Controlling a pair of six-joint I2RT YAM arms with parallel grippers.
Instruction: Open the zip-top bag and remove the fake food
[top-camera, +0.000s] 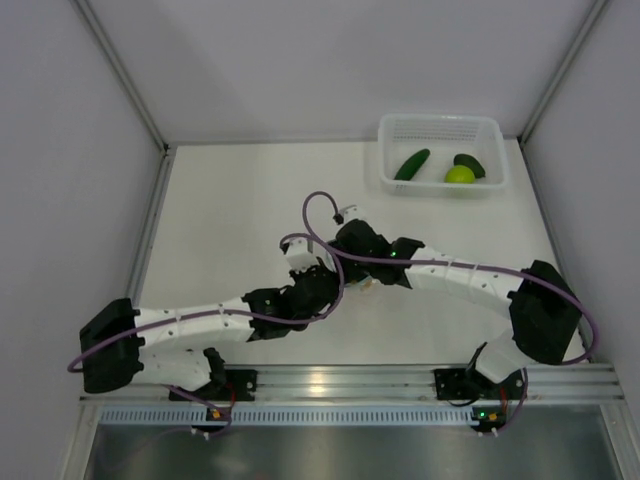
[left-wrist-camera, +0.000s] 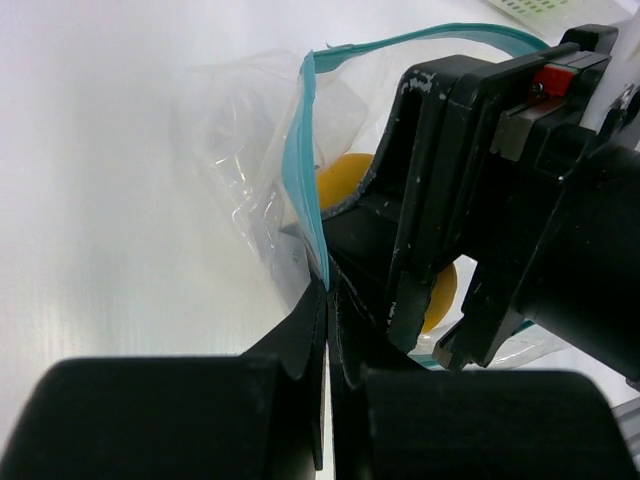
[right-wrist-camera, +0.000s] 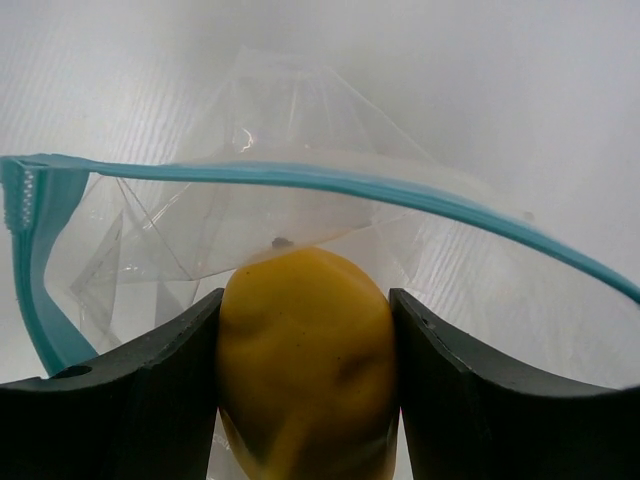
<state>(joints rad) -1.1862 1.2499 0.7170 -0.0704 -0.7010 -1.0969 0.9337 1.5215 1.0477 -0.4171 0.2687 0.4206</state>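
The zip-top bag (left-wrist-camera: 235, 140) lies open, and its light blue zip strip (right-wrist-camera: 300, 177) arches over the mouth. My left gripper (left-wrist-camera: 328, 290) is shut on the strip's near edge (left-wrist-camera: 300, 180). My right gripper (right-wrist-camera: 305, 300) reaches into the bag mouth and is shut on the orange round fruit (right-wrist-camera: 305, 340), which also shows in the left wrist view (left-wrist-camera: 340, 180). In the top view both grippers meet mid-table, the left (top-camera: 318, 285) and the right (top-camera: 350, 268). The cucumber (top-camera: 411, 164), the lime-green ball (top-camera: 459, 174) and the dark green oval (top-camera: 470, 163) lie in the basket.
The white mesh basket (top-camera: 440, 125) stands at the back right corner. White walls enclose the table on the left, back and right. A metal rail (top-camera: 340, 380) with the arm bases runs along the near edge.
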